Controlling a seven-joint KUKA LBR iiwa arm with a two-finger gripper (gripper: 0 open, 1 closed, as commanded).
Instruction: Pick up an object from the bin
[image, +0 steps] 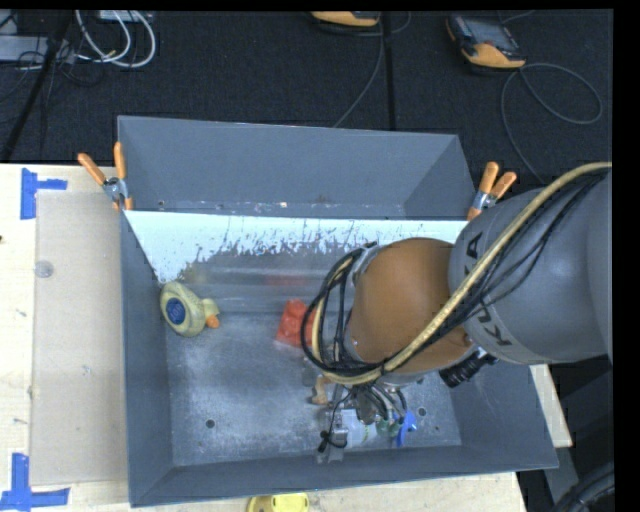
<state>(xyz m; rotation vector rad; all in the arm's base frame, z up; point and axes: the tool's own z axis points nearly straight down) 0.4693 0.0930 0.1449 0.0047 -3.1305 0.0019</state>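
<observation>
Dark floor (250, 70) with loose cables (545, 80) lies behind the grey metal bin (290, 170).

Writing: on the grey arm (560, 280) you can read black lettering (478, 292) running up its side, "KUKA" as far as it can be made out. A yellow hose (520, 215) crosses just beside it.

Arm: it enters from the view's right. Its orange wrist cover (405, 300) is ringed by black cables (330, 310) and sits directly above the hand (342, 425) in the view. The hand is low in the bin, close to the near wall. You cannot tell whether it is apart or together, because cover, cables and clutter mask it.

Task's thing: a small heap of bits (375, 418) lies at and just right of the hand. The clearest piece is a small blue piece (405, 432), bright blue, irregular, with a pale and greenish scrap touching its left side. It lies just right of the hand, on the bin floor. You cannot see it or anything else gripped.

Other contents, placed from the hand:
- red thing (293, 322), crumpled in shape, up and slightly left of the hand, against the left edge of the orange cover.
- yellow round toy (185, 310) with a blue face, well apart from the hand, up and far left, alone on the floor.
</observation>
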